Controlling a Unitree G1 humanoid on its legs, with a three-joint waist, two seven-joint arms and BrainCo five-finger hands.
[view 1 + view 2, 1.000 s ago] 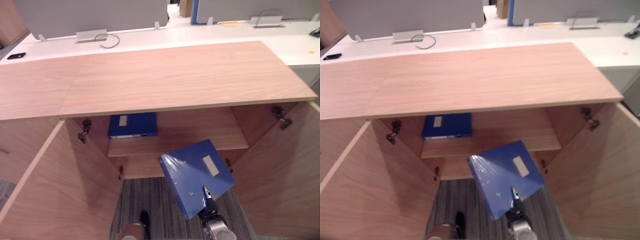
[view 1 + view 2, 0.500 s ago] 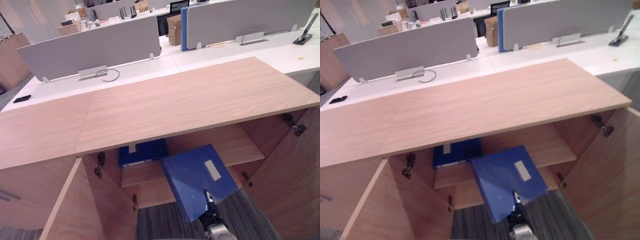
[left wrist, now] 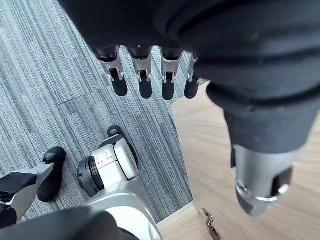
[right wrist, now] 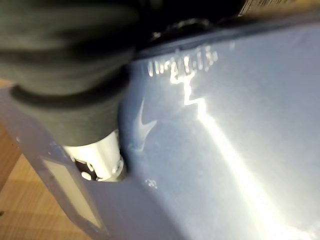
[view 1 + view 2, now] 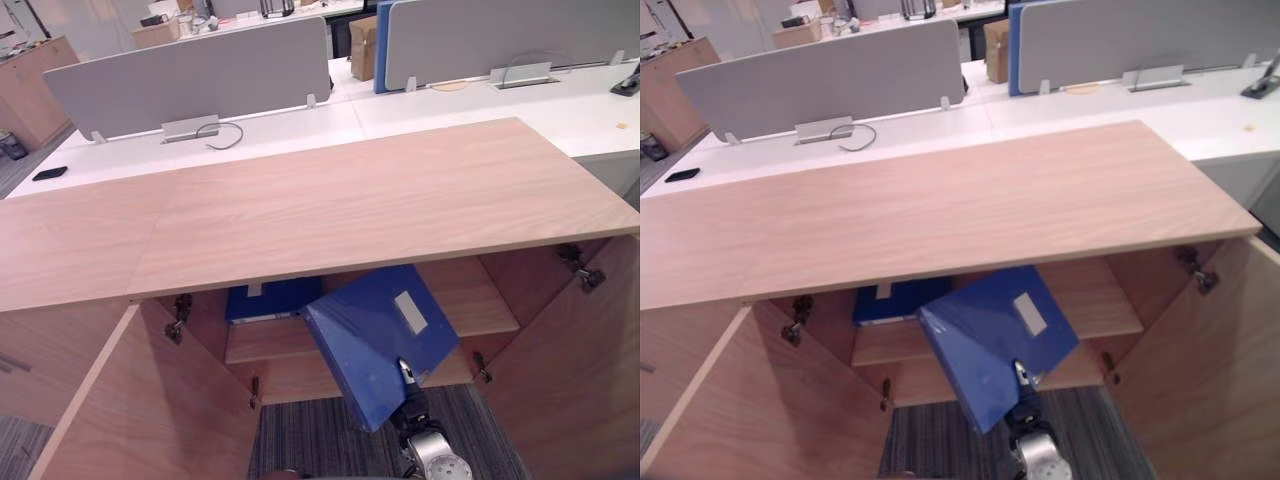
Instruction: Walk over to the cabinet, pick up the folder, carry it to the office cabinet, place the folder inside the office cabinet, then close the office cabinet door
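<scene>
Blue folder (image 5: 380,335) is in the lower middle of the left eye view, tilted, its far corner just under the front edge of the wooden cabinet top (image 5: 350,200) and above the shelf (image 5: 485,312); the right hand (image 5: 411,405) pinches its near edge, thumb pressed on the face; from the hand the folder reaches up the frame toward the opening; a second folder (image 5: 262,300) lies on the shelf at its left, touching or not I cannot tell; in my judgement the push should go to the free right part; the left hand (image 3: 145,75) hangs with straight fingers and holds nothing.

Grey dividers (image 5: 190,70) on white desk (image 5: 280,130) w/ black phone (image 5: 48,173); cardboard box (image 5: 362,45) behind; grey carpet (image 3: 50,75).
</scene>
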